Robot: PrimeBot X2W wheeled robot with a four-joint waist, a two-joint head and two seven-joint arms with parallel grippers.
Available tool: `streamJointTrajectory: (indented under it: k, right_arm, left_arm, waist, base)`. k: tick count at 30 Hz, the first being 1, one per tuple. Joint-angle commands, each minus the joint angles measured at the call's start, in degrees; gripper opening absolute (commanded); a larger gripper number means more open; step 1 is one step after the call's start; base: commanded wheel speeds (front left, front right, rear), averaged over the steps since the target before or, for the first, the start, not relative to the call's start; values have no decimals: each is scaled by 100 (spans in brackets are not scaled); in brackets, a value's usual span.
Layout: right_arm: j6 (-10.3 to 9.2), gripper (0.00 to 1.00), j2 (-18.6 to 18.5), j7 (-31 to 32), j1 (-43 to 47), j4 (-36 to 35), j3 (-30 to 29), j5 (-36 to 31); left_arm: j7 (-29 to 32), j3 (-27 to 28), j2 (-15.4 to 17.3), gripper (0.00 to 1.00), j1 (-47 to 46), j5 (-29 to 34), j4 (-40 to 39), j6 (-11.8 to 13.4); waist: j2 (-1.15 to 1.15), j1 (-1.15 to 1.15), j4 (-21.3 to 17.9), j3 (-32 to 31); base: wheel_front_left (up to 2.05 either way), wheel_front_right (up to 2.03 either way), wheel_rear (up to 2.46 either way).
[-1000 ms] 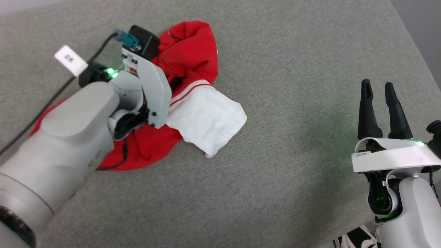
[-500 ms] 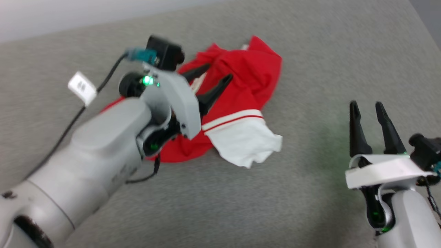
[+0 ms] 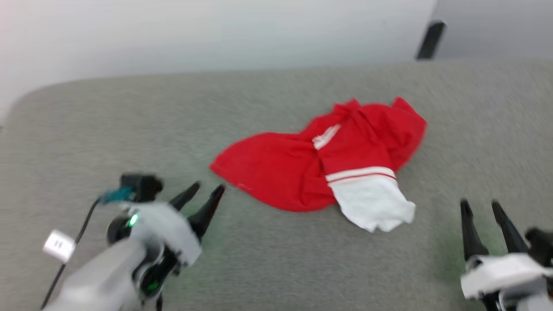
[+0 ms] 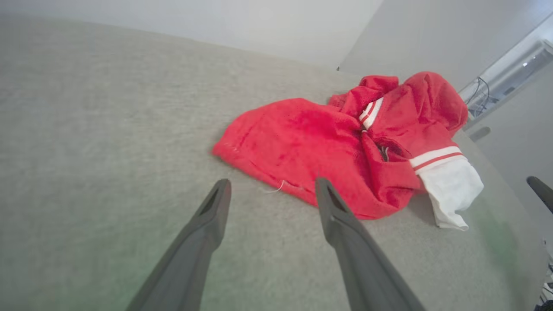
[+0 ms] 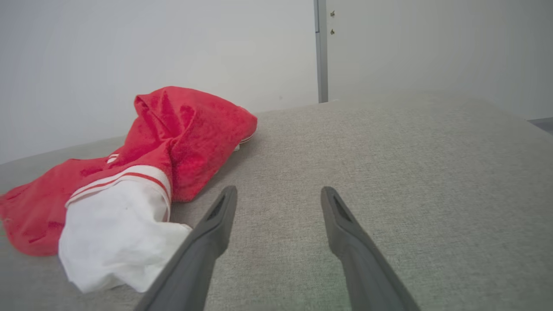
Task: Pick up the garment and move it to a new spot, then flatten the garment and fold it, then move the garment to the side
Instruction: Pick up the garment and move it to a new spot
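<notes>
The garment lies crumpled on the grey surface, red with a white panel and red-and-white striped trim. It also shows in the left wrist view and the right wrist view. My left gripper is open at the lower left, its fingertips just short of the garment's near left edge, nothing between them. My right gripper stands open at the lower right, apart from the white panel, empty.
The grey fabric surface runs back to a pale wall. Its far left corner is rounded. A dark upright post stands beyond the far edge at the right. Bare surface lies on both sides of the garment.
My left gripper has let go of the garment, opened, and drawn back to the lower left. The head camera has tilted up, so the whole scene has shifted. The right gripper stays open.
</notes>
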Motion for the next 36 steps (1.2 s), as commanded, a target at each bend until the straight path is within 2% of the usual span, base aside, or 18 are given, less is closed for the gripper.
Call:
streamJointTrajectory:
  k: [1,7,11,16,20,23,29,36]
  right_arm:
    - [22,100,-31,-4,177,6,-57,44]
    - [22,100,-110,1,710,14,-243,69]
    - [22,100,-147,31,809,4,-260,77]
    - [22,100,-156,76,678,-52,-179,55]
    - [22,100,-145,65,558,-93,-133,72]
    - [22,100,-131,53,480,-156,-105,100]
    - [22,100,-95,28,528,-312,-118,116]
    - [22,100,-17,6,664,-221,-157,105]
  left_arm:
    - [-20,167,14,100,307,111,-31,1]
    - [-23,1272,123,100,1481,936,-121,1]
    - [-24,2144,176,100,2096,1546,-291,59]
    - [-24,3480,228,100,2824,2596,-811,287]
    - [-13,4519,37,100,3449,3485,-1401,388]
    - [-14,5062,-102,100,3803,4123,-1793,356]
    - [-13,5784,-483,100,4263,4818,-2238,199]
    - [-13,6005,-789,100,4411,4878,-2073,38]
  waist:
    - [0,0,791,-794]
    - [0,0,1123,-1140]
    - [0,0,1169,-1241]
    - [0,0,1035,-1255]
    - [0,0,887,-1217]
    - [0,0,806,-1198]
    - [0,0,693,-1180]
    - [0,0,629,-1100]
  base:
    - [0,0,0]
    - [0,0,0]
    - [0,0,0]
    - [0,0,0]
    - [0,0,0]
    - [0,0,0]
    - [0,0,0]
    - [0,0,0]
